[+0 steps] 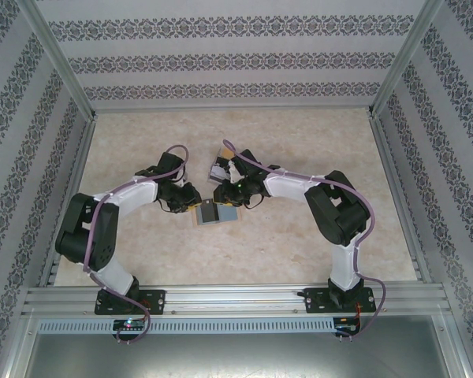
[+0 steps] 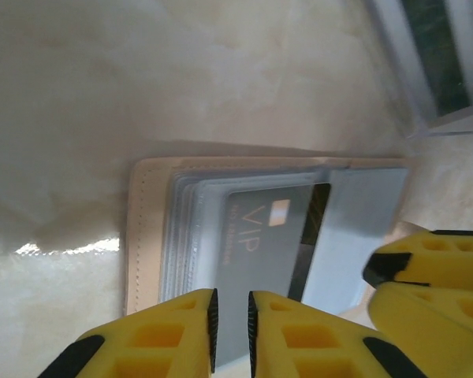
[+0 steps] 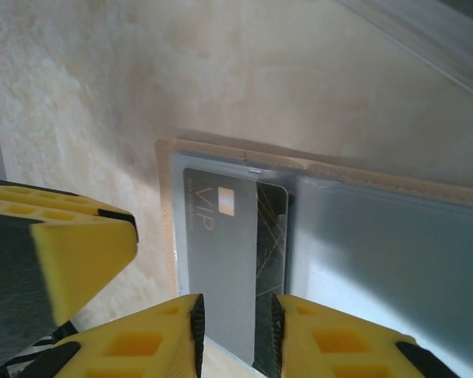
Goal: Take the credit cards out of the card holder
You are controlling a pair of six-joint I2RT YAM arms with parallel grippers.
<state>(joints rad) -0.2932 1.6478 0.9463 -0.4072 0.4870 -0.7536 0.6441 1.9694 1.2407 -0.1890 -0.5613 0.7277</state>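
Observation:
The card holder [image 1: 215, 214] lies open on the table between the two arms, with a tan stitched edge [image 2: 146, 228] and translucent grey sleeves [image 3: 378, 252]. A grey credit card marked VIP [image 2: 260, 244] [image 3: 217, 260] sits in the top sleeve, and a darker card [image 2: 309, 236] [image 3: 270, 236] peeks out from under it. My left gripper [image 2: 231, 331] [image 1: 193, 197] hovers at the VIP card's near edge, with only a narrow gap between its pads. My right gripper [image 3: 236, 339] [image 1: 219, 193] is wider open and straddles both cards' near edge. Neither gripper visibly clamps anything.
A small tan and dark flat item [image 1: 219, 168] lies just behind the right wrist. Metal frame rails [image 1: 236, 295] run along the near edge, and patterned walls close in the other sides. The two grippers are about a card's width apart.

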